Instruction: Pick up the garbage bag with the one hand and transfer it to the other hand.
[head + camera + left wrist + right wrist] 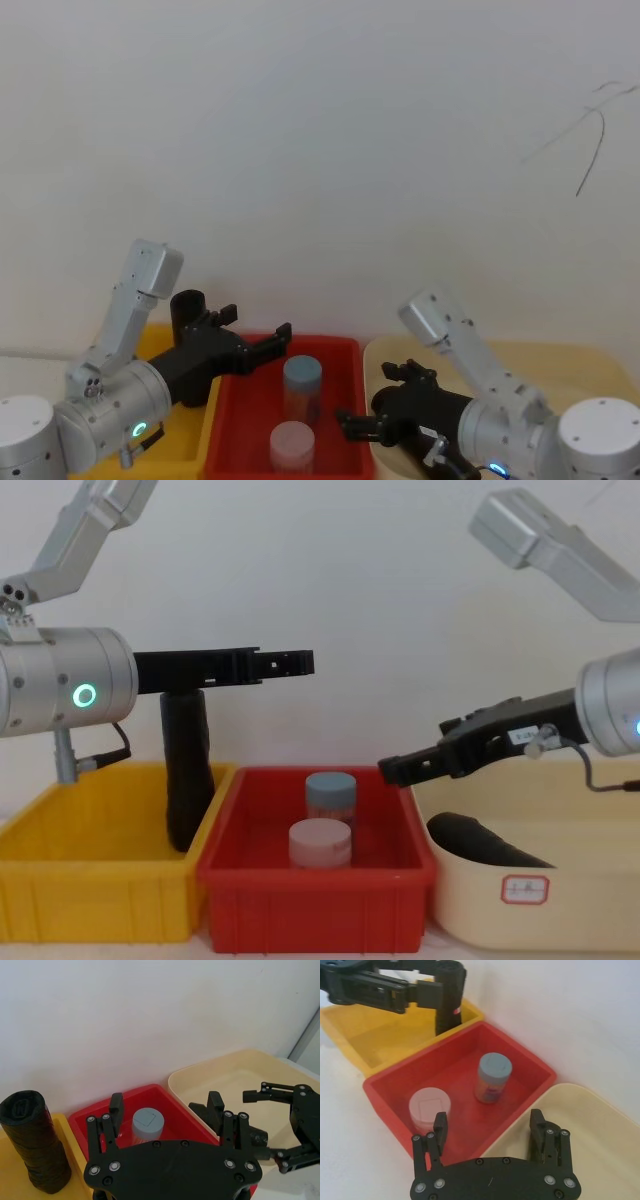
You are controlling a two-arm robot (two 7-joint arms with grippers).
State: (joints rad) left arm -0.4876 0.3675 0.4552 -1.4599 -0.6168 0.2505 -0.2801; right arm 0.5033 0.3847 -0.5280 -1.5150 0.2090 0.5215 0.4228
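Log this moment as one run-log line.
garbage bag: upright in yellow bin, unheld | left gripper: open, near it | right gripper: open, empty

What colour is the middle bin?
The middle bin is red, clearest in the right wrist view.

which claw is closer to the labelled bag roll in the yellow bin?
Left. The left claw hangs open beside the top of the roll, reaching out over the red bin. The right claw is across that bin, at the cream bin edge.

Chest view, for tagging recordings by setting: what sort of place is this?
Likely a lab test bench: yellow bin, red bin and cream bin lined against a plain white wall.
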